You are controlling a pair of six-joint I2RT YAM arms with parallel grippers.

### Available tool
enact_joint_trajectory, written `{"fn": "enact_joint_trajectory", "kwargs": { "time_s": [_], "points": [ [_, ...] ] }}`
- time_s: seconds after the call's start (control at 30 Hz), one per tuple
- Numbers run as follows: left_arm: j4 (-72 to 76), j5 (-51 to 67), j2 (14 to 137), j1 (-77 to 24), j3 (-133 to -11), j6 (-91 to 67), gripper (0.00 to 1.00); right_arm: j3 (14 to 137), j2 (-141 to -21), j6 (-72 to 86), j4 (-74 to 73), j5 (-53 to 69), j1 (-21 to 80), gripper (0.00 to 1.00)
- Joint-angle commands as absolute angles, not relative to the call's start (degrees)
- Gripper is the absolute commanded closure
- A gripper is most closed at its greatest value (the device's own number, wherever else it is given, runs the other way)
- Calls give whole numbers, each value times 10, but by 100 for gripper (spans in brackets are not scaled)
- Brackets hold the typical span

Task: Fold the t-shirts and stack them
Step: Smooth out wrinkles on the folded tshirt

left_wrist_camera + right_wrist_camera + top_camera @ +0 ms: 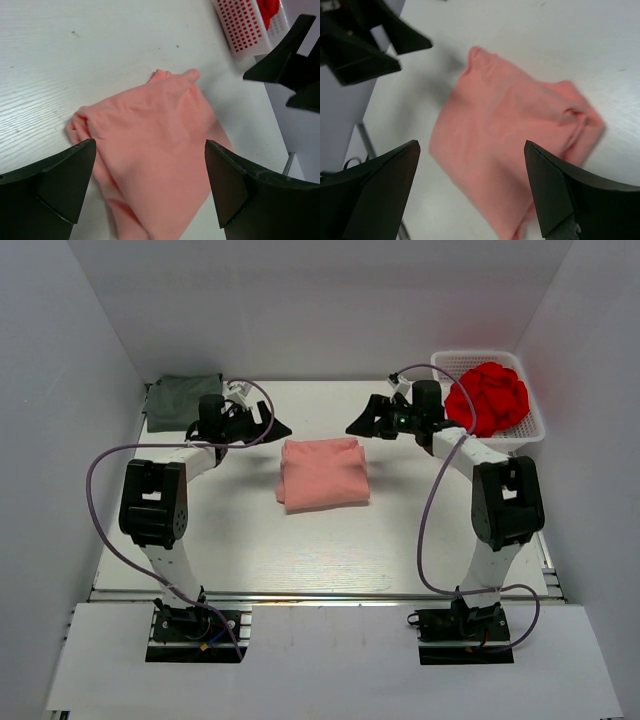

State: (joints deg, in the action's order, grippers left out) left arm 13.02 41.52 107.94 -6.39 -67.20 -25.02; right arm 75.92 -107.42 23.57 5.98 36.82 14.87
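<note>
A salmon-pink t-shirt (pixel 323 472) lies folded into a small rectangle in the middle of the table, also seen in the left wrist view (pixel 150 155) and the right wrist view (pixel 512 145). A dark grey-green t-shirt (pixel 183 401) lies folded at the back left corner. My left gripper (pixel 280 428) hovers open just left of the pink shirt's far edge, nothing between its fingers (pixel 65 175). Above the shirt's far right side, my right gripper (pixel 355 426) is open and empty too.
A white perforated basket (pixel 530 430) at the back right holds a bunched red cloth (pixel 488 396). White walls enclose the table on the left, back and right. Purple cables loop from both arms.
</note>
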Motion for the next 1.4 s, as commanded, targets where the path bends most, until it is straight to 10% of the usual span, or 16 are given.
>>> {"fn": "enact_joint_trajectory", "kwargs": {
  "time_s": [0.0, 0.8, 1.37],
  "points": [
    [167, 426, 1044, -90, -654, -255, 0, 708, -1029, 251, 105, 461, 177, 10],
    [177, 404, 1229, -109, -702, -293, 0, 476, -1147, 381, 279, 454, 192, 10],
    [261, 456, 1142, -126, -729, -306, 0, 729, -1127, 331, 220, 452, 198, 10]
  ]
}}
